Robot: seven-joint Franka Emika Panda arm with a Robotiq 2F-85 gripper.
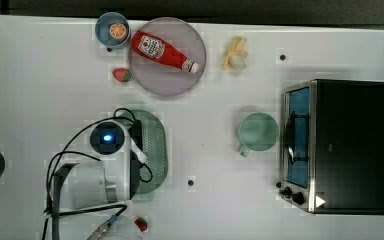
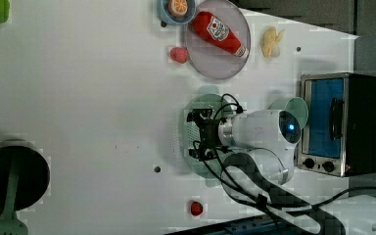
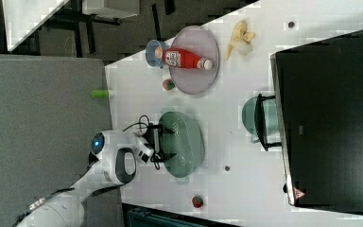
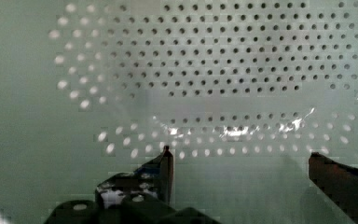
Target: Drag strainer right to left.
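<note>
Reading the top view from its left: the arm comes in from the lower edge, and its gripper (image 4: 240, 161) sits down inside the strainer (image 1: 155, 145), which lies on the white table (image 1: 40, 90) left of centre, just below the grey plate (image 1: 167, 82). In the wrist view the two fingers (image 4: 165, 170) stand wide apart over the perforated floor, grasping nothing (released, plainly). Further right come the mint-green mug (image 1: 257, 132), well apart from the strainer, and then the toaster oven (image 1: 337, 145) at the top view's right.

As for the step in hand, I can't tell whether the drag is still under way or about done, or the arm between contacts: the strainer already lies on the top view's left half, far from the mug and oven. The next move likely calls for lifting straight up clear of the rim without tipping the basket, or else pressing a finger against the inner wall if more travel is wanted.

The ketchup bottle (image 1: 162, 51) on the plate carries a white label; its lettering reads Heinz.
</note>
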